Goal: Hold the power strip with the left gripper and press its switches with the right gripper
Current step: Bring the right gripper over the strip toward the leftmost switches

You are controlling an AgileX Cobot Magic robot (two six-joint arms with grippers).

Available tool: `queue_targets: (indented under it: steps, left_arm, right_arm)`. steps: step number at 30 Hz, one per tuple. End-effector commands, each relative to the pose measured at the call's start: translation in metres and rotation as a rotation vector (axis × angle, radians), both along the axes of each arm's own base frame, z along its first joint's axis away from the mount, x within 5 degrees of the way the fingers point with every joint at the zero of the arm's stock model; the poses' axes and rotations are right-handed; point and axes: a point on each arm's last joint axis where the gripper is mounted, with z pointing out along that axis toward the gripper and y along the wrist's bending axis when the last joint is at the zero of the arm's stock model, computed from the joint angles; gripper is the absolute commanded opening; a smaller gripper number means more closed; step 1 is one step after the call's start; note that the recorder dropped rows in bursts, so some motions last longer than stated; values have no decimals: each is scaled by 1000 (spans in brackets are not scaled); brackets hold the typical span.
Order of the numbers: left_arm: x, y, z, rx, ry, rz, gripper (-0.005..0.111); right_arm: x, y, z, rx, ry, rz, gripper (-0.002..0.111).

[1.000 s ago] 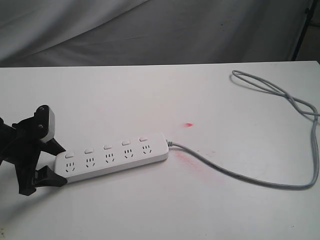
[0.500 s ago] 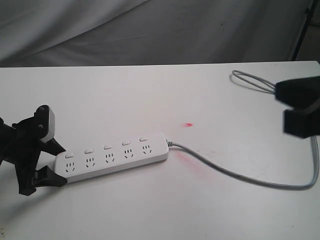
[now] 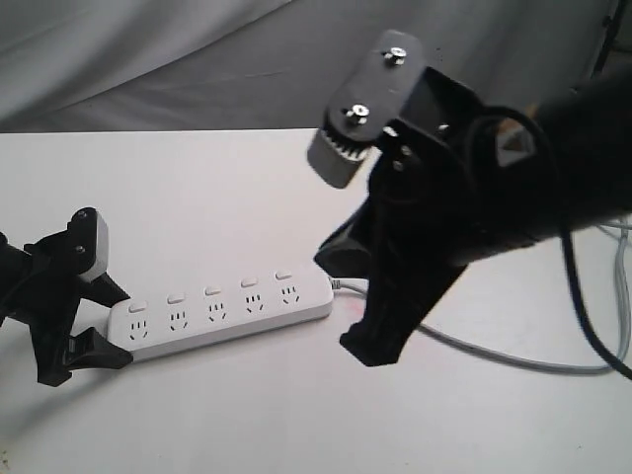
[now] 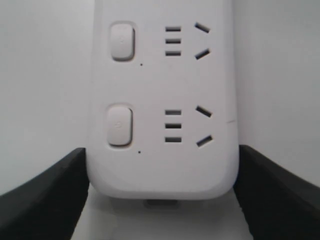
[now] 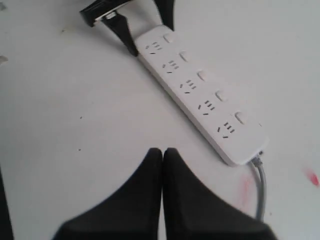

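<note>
Power strip (image 3: pixel 219 308): lying flat on the white table (image 3: pixel 197 197), sockets up, running across the left-centre of the exterior view at a slight slant.
Switches (image 3: pixel 211 290): five in a row along the strip's far edge, one above each socket. Nothing is touching them.
Cord (image 3: pixel 494 355): thin and grey, leaves the strip's right end and curves off across the table, partly hidden behind the right arm.
Left gripper (image 3: pixel 120 326): at the strip's left end. Its fingers are spread wide, one against each long side of the rounded end, clamping the strip across its width. The left wrist view shows the end seated between them.
Right gripper (image 5: pixel 162 152): fingers pressed tightly together, nothing between them. It is raised off the table with its tips over bare surface on the socket side of the strip, nearer the cord end, and clear of the strip.
Red smear (image 5: pixel 245 187): on the table just beside the cord's exit.
Backdrop (image 3: pixel 148 59): grey cloth behind the table.
</note>
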Motion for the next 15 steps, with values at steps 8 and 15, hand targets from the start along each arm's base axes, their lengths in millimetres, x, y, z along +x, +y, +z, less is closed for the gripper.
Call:
queue_targets:
  steps: [8, 15]
  left_arm:
    - [-1, 0, 0, -1, 3, -13, 67]
    - [-1, 0, 0, -1, 3, -13, 67]
  right_arm:
    - [59, 58, -20, 8, 59, 204, 0]
    - [79, 77, -55, 8, 92, 254, 0]
